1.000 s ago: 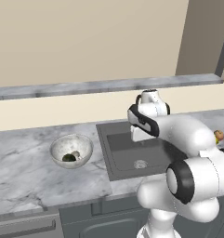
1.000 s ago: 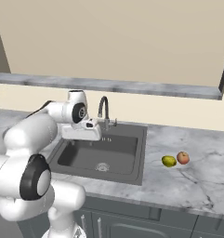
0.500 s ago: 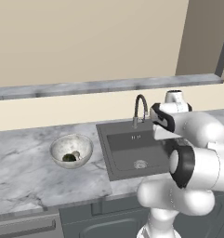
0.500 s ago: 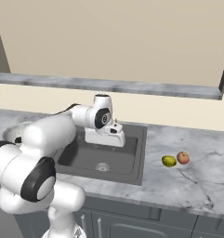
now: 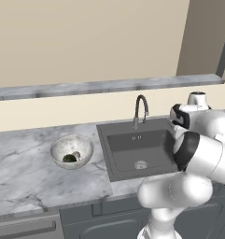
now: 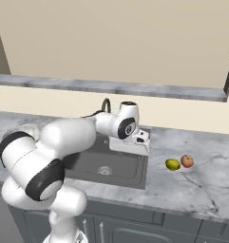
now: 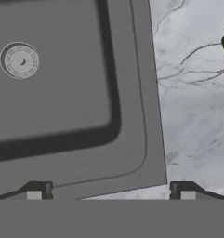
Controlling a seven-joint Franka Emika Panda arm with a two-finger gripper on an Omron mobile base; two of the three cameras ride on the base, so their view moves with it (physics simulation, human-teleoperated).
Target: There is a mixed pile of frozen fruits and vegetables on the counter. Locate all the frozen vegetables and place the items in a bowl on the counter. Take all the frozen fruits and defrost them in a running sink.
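Arm swung right since earlier frames, off faucet toward sink's (image 7: 62, 93) right rim. Gripper (image 7: 108, 193) spread wide, empty, readied for pickup. Vegetables sit in bowl (image 5: 72, 150). Lemon (image 6: 172, 164), apple (image 6: 186, 161) on counter (image 6: 201, 185) beyond, awaiting sink.

We see a dark grey sink (image 5: 139, 151), grey-white veined marble counter (image 6: 201, 182), speckled grey-white bowl (image 5: 72, 150), yellow-green lemon (image 6: 172, 164), reddish-orange apple (image 6: 187, 161).

marble counter (image 5: 25, 172) holds bowl (image 5: 72, 151) left of sink (image 5: 137, 147); lemon-like fruit (image 6: 172, 164) and apple-like fruit (image 6: 186, 161) lie right
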